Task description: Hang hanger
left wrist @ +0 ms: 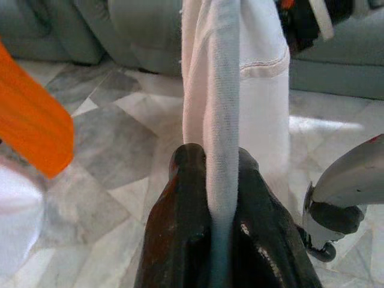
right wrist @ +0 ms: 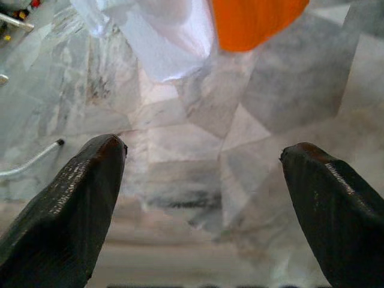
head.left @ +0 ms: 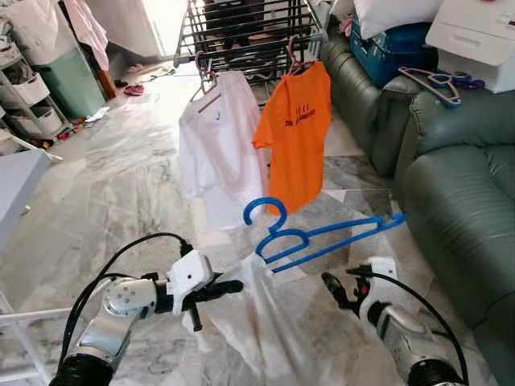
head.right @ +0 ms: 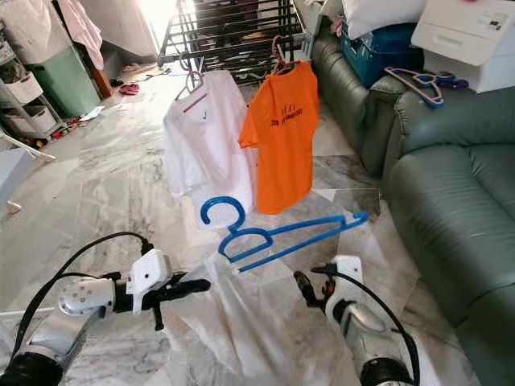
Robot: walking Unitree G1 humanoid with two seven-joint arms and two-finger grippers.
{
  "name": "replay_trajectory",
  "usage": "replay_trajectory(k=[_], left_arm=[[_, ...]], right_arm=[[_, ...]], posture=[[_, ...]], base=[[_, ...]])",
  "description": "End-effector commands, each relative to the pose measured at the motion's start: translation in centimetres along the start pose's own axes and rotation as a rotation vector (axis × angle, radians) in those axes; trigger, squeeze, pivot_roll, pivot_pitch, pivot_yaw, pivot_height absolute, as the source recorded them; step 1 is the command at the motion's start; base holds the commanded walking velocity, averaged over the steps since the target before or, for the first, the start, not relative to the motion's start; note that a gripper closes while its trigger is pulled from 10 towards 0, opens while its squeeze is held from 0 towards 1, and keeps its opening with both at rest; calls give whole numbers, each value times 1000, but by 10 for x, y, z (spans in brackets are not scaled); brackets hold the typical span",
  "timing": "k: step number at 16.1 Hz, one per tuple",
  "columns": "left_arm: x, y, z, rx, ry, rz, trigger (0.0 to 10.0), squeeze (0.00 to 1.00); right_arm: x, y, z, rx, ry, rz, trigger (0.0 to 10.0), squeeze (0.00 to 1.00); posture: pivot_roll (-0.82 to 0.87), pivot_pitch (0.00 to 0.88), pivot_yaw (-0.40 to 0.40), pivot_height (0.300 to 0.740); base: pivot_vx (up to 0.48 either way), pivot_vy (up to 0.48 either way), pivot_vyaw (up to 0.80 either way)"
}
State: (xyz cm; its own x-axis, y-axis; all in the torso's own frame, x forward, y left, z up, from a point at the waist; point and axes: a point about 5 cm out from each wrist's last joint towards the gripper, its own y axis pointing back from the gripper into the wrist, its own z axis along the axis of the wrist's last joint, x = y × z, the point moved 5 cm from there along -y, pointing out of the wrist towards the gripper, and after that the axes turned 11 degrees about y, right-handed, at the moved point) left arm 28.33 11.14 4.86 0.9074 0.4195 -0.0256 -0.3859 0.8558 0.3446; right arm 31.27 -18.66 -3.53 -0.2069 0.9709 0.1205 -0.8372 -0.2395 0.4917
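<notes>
Marble floor lies beneath; left gripper (head.left: 229,286) pinches white shirt (head.left: 269,318) carrying blue hanger (head.left: 310,235), so wide-open, empty right gripper (head.left: 331,287) should probably steady the hook just above.

Green sofa (head.left: 459,185) beside the marble floor (head.left: 121,185).

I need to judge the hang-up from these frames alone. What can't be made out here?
- Whether the white garment sits on the blue hanger: head views leave it unclear.
- Left gripper fingertips: hidden by the pinched fabric.
- Drying rack top: cut off by the frame edge.
</notes>
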Motion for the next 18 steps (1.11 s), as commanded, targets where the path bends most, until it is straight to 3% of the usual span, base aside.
replay_trajectory(k=[1,2,4,5,7,8,9,13,15,18], left_arm=[[2,-2,13,-28,-29,-13,0,0],[2,-5,17,-38,-42,-14,0,0],[5,-10,19,-40,-55,2,0,0],[3,-13,18,-37,-46,-3,0,0],[2,-16,16,-37,-37,-5,0,0],[1,-20,21,-51,-32,-9,0,0],[2,-22,25,-67,-25,-11,0,0],[-10,-25,50,-139,-12,-90,0,0],[-15,-23,56,-147,-3,-127,0,0],[-9,-20,49,-87,-32,-92,0,0]], right_arm=[[6,-2,3,-10,-50,46,10000,0],[14,-3,3,-12,-68,102,10000,0],[29,-2,1,-6,14,206,10000,0],[44,0,-6,14,148,297,10000,0],[55,2,-11,36,253,370,10000,0],[64,8,-21,67,412,461,10000,0],[65,11,-26,89,465,494,10000,0],[45,19,-33,156,694,532,10000,0],[37,22,-33,171,744,535,10000,0],[18,27,-38,226,843,506,10000,0]], posture=[[-147,2,112,740],[-151,5,119,740],[-158,8,126,740],[-161,11,130,740],[-162,14,130,740],[-161,16,130,740],[-160,16,128,740],[-155,18,129,740],[-152,17,127,740],[-148,14,125,740]], base=[[0,0,0],[0,0,0],[0,0,0],[0,0,0],[0,0,0],[0,0,0],[0,0,0],[0,0,0],[0,0,0],[0,0,0]])
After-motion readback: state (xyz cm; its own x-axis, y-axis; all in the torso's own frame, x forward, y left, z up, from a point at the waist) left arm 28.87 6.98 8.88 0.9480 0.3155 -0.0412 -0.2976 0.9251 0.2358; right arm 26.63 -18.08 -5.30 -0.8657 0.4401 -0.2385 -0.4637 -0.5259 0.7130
